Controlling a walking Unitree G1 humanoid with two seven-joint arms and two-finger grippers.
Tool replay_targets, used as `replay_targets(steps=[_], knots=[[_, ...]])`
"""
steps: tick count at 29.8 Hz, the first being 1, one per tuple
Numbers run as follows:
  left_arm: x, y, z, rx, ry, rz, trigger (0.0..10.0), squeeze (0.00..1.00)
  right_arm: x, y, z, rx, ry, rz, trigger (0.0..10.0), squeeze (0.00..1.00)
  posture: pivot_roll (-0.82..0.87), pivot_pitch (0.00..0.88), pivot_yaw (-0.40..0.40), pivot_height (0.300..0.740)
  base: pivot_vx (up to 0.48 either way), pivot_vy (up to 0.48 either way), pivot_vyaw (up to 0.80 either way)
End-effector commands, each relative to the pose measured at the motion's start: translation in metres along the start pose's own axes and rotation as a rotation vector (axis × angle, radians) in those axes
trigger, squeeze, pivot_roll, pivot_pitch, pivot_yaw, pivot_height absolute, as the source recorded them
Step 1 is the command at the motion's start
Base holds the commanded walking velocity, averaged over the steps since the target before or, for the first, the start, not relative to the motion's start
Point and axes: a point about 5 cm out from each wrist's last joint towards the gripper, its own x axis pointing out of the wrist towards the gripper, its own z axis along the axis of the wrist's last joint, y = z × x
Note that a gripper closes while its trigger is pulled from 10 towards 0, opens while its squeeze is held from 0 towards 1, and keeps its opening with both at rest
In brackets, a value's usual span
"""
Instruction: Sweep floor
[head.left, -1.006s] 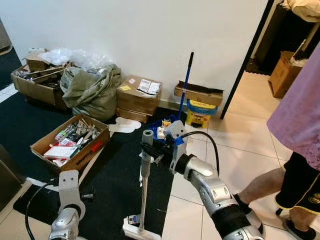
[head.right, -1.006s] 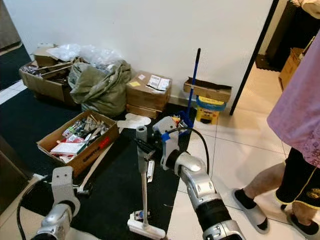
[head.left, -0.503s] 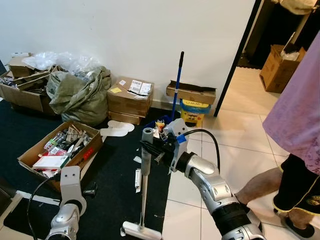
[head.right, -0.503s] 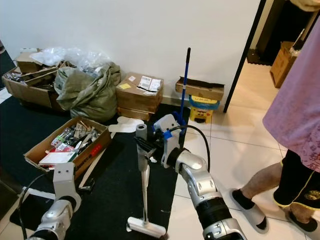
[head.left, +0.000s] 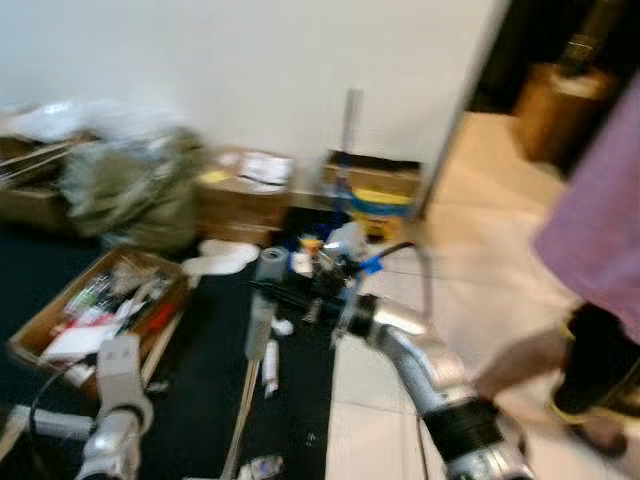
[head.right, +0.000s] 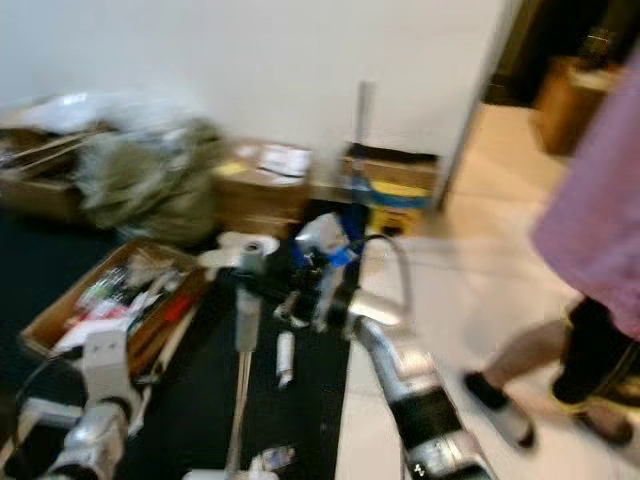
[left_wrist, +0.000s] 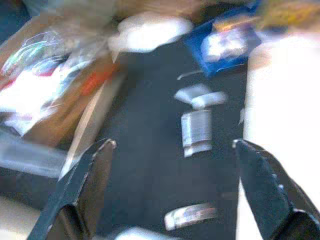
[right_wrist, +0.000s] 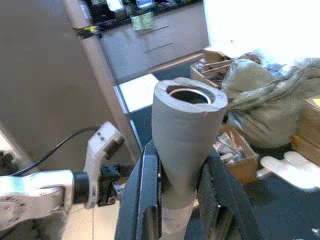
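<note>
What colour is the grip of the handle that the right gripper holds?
Grey; the handle grip shows best in the right wrist view, clamped by the right gripper.

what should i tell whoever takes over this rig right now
Right gripper: jaws shut on the grey foam grip of the metal sweeper pole, held roughly upright over the black floor mat.
Left gripper: jaws open, holding nothing, well above the same mat.
Litter: small white scraps and wrappers lie on the mat by the open cardboard box of clutter.
A person's leg stands on the pale tiles close on the right.
Head views are blurred; the sweeper's head is hard to make out.
Left: sweep the scraps together, minding the person.
</note>
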Motion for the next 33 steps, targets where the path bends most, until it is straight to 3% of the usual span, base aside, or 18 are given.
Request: replay_targets(steps=[1, 14, 21, 25, 26, 33], knots=[[-0.01, 0.025, -0.015, 0.017, 0.054, 0.064, 10.0, 0.0, 0.023, 0.02, 0.015, -0.031, -0.053, 0.129, 10.0, 0.0, -0.04, 0.0, -0.002, 0.74, 0.277, 0.0, 0.0], [-0.01, 0.024, -0.016, 0.007, 0.06, 0.067, 10.0, 0.0, 0.023, 0.024, 0.016, -0.016, -0.037, 0.168, 10.0, 0.0, -0.04, 0.0, -0.004, 0.74, 0.271, 0.0, 0.0], [-0.012, 0.026, -0.022, -0.005, 0.088, 0.092, 10.0, 0.0, 0.01, 0.034, 0.004, 0.009, 0.114, 0.327, 10.0, 0.0, -0.04, 0.0, -0.007, 0.74, 0.0, 0.0, 0.0], [-0.013, 0.027, -0.024, -0.003, 0.097, 0.095, 10.0, 0.0, 0.008, 0.031, 0.0, -0.02, 0.174, 0.338, 10.0, 0.0, -0.04, 0.0, -0.007, 0.74, 0.0, 0.0, 0.0], [-0.014, 0.027, -0.026, -0.003, 0.103, 0.097, 10.0, 0.0, 0.009, 0.027, -0.007, -0.084, 0.244, 0.309, 10.0, 0.0, -0.04, 0.0, -0.01, 0.74, 0.0, 0.0, 0.0], [-0.015, 0.027, -0.027, -0.001, 0.107, 0.099, 10.0, 0.0, 0.012, 0.028, -0.021, -0.137, 0.318, 0.286, 10.0, 0.0, -0.04, 0.0, -0.011, 0.74, 0.0, 0.0, 0.0]])
